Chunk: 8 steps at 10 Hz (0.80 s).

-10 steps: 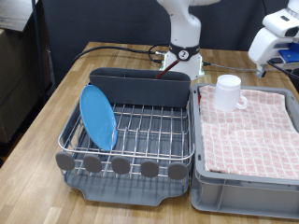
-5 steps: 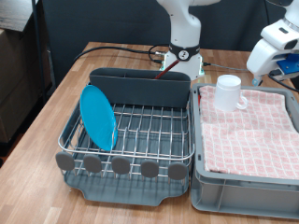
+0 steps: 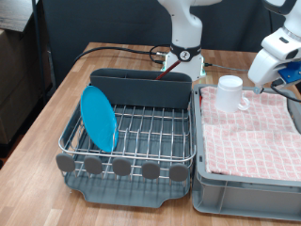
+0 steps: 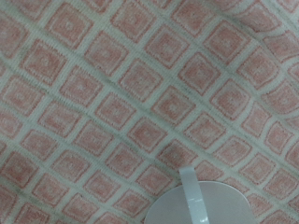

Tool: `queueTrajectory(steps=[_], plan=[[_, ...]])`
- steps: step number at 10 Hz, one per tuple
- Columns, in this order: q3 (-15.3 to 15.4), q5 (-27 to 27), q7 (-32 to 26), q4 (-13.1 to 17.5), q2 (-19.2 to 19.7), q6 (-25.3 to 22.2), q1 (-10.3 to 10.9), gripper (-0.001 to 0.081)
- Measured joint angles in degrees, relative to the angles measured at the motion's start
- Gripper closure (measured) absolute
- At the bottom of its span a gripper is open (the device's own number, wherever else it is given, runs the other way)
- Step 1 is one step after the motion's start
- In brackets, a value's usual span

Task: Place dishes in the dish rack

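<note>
A: Near first. We see the dish rack at the exterior view's left, light-blue plate upright in its left side.

B: Right of it, the tub with the checked cloth; white mug sits at its far end.

A: Gripper hangs far right, above the cloth. Fingers hidden; we can't tell its opening or any hold.

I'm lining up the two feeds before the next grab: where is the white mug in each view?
Exterior view: the white mug stands upside down on the checked cloth, at the picture's upper right, beside the dish rack.
Wrist view: only the mug's rim and handle show at the frame edge.
Shared landmark: the checked cloth under the mug.
</note>
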Motion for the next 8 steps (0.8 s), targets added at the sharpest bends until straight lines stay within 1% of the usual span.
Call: queueTrajectory(steps=[4, 8], plan=[[-0.7, -0.1, -2.2, -2.4, 0.5, 2.2, -0.1, 0.0003], [-1.6, -0.5, -4.6, -5.9, 0.5, 6.4, -0.2, 0.0003]])
